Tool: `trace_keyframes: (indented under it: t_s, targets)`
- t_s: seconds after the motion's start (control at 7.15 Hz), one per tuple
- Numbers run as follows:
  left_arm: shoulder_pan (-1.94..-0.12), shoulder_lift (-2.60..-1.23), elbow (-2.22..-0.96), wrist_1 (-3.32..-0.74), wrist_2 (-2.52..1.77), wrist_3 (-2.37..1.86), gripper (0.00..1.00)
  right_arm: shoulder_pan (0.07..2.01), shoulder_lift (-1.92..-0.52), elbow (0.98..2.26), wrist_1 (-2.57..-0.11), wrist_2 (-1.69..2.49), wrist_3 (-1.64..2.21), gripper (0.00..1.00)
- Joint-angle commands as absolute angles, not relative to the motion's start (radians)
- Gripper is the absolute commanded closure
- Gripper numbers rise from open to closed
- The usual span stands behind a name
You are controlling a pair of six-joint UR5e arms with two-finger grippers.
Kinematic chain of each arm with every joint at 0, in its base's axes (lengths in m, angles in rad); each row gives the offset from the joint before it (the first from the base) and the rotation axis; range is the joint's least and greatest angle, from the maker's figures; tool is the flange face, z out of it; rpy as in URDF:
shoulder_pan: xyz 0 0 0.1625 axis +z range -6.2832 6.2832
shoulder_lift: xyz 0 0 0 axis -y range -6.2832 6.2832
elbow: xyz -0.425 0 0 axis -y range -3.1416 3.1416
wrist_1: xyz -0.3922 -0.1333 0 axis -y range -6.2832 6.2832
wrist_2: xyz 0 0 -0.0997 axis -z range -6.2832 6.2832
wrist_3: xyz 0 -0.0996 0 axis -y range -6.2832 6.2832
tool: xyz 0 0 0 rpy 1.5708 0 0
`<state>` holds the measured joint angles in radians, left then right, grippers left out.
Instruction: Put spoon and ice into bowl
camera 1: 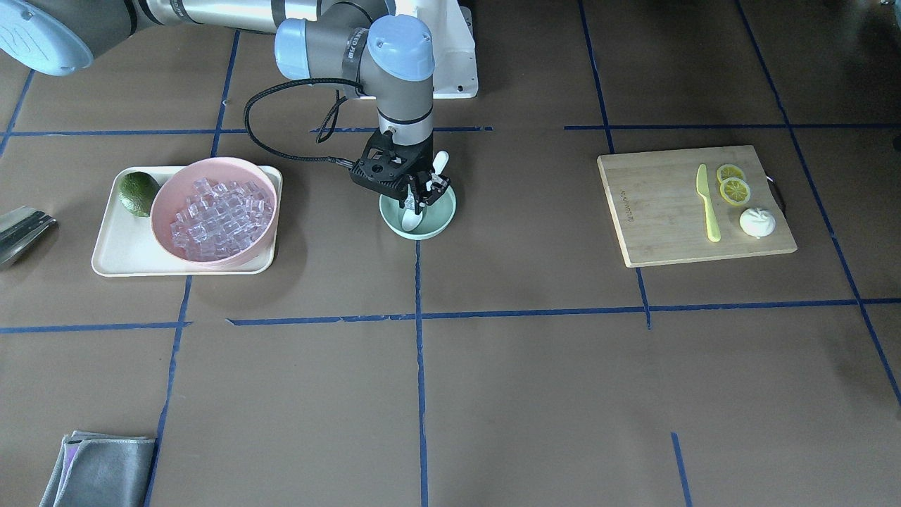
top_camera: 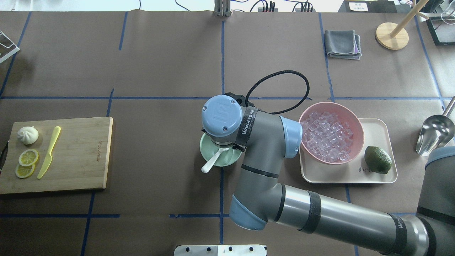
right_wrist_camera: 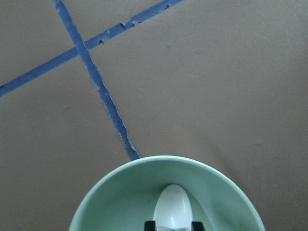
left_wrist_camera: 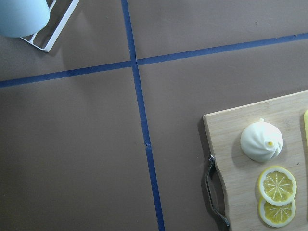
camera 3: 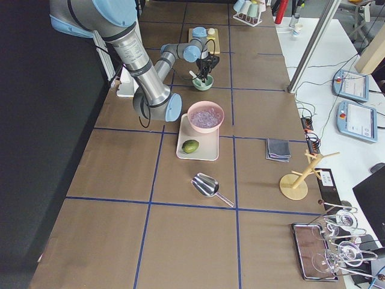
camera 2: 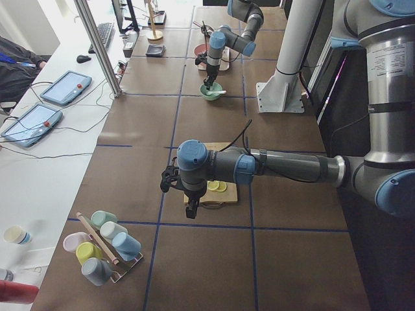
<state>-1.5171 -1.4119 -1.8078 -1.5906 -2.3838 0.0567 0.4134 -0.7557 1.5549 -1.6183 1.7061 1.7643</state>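
Note:
The mint-green bowl (camera 1: 440, 215) stands at the table's middle; it also shows in the overhead view (top_camera: 208, 153) and the right wrist view (right_wrist_camera: 120, 192). My right gripper (camera 1: 422, 191) is right above it, shut on a clear ice cube. The white spoon's scoop (right_wrist_camera: 172, 204) is down inside the bowl and the handle (top_camera: 212, 162) slants out over the rim toward the robot. The ice (camera 1: 215, 215) is a heap of clear cubes in the pink bowl (top_camera: 357, 129) on a cream tray. My left gripper (camera 2: 189, 208) hovers by the cutting board's end; I cannot tell if it is open.
A lime (top_camera: 377, 159) lies on the cream tray (top_camera: 385, 176). The wooden cutting board (camera 1: 654, 211) holds a yellow-green knife (camera 1: 707, 203), lemon slices (camera 1: 733, 189) and a white bun (left_wrist_camera: 261, 140). A metal scoop (top_camera: 433, 133), a grey cloth (top_camera: 342, 43) and a cup rack (camera 2: 104, 253) stand further off.

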Motion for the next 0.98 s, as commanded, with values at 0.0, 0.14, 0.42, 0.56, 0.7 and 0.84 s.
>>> trace_keyframes:
  t_s: [0.0,0.14,0.42,0.56,0.7,0.84]
  targets:
    - [-1.517,-1.411,-1.807,-1.591,-2.384,0.057,0.0,0.41,-0.755,1.554,-1.618,1.701,1.756,0.01]
    - [-1.517,-1.41,-1.807,-1.591,-2.384,0.057,0.0,0.41,-0.756,1.554,-1.618,1.701,1.756,0.0]
    - [-1.517,-1.41,-1.809,-1.591,-2.384,0.057,0.0,0.411,-0.752,1.56,-1.618,1.701,1.75,0.0]
    - [-1.517,-1.408,-1.809,-1.594,-2.384,0.057,0.0,0.416,-0.75,1.574,-1.621,1.704,1.727,0.0]
    - [-1.517,-1.408,-1.809,-1.589,-2.384,0.055,0.0,0.443,-0.752,1.584,-1.627,1.724,1.671,0.0]
    - [-1.517,-1.405,-1.806,-1.585,-2.373,0.052,0.0,0.504,-0.765,1.585,-1.629,1.803,1.584,0.0]
